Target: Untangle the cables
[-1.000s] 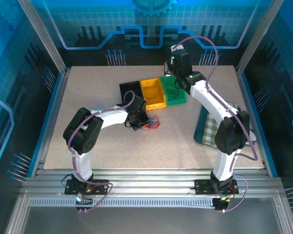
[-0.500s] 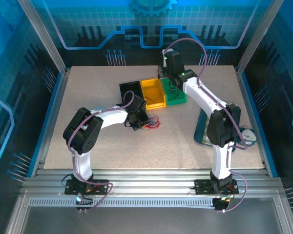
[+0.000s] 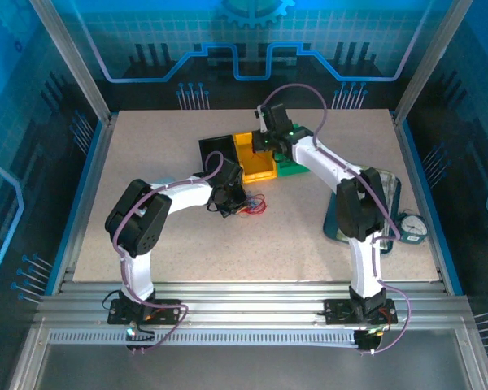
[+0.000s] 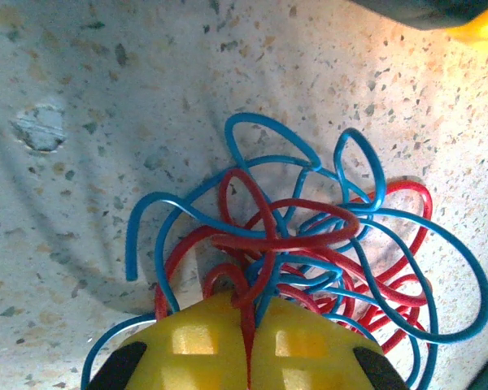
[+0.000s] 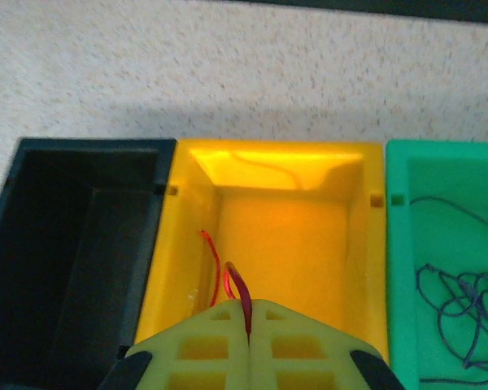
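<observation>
A tangle of red and blue cables [image 4: 309,236] lies on the speckled table, small in the top view [image 3: 254,205]. My left gripper [image 4: 248,307] is shut on a red strand at the tangle's near edge; from above it sits just left of the bunch [image 3: 230,203]. My right gripper [image 5: 249,315] is shut on a thin red cable [image 5: 215,260] that loops up from between its fingertips, hanging over the yellow bin [image 5: 268,172]. A dark thin cable [image 5: 459,305] lies loosely coiled in the green bin [image 5: 396,244].
Three bins stand side by side at the back: black [image 3: 215,149], yellow [image 3: 259,166] and green [image 3: 299,166]. A teal tray [image 3: 339,223] with a checked cloth and a round dial [image 3: 412,226] sit at the right, partly behind the right arm.
The right arm has swung left from above the green bin to above the yellow bin, still shut on the red cable. The left arm has stayed put.
</observation>
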Controlling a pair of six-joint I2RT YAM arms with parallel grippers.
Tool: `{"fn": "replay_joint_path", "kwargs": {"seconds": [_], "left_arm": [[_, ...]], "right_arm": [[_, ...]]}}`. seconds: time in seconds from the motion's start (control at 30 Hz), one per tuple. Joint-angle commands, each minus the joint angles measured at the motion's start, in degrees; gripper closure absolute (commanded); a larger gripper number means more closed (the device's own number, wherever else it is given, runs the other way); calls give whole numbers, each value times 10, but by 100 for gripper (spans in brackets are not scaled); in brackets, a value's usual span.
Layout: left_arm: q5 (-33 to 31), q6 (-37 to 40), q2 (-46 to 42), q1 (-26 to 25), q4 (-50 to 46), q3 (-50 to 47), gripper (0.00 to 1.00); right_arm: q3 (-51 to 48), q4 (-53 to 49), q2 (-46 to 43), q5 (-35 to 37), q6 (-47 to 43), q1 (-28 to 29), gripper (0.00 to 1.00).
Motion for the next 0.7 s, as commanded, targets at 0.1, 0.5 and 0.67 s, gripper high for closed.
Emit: {"fn": "replay_joint_path", "kwargs": {"seconds": [0.1, 0.5, 0.67], "left_arm": [[-15, -1, 21, 10, -56, -27, 100], [-18, 2, 18, 9, -66, -14, 100], [-19, 4, 19, 9, -68, -11, 100]], "right_arm": [[75, -55, 68, 30, 9, 5, 100], [128, -95, 145, 39, 7, 19, 100], [131, -96, 138, 41, 4, 24, 100]]}}
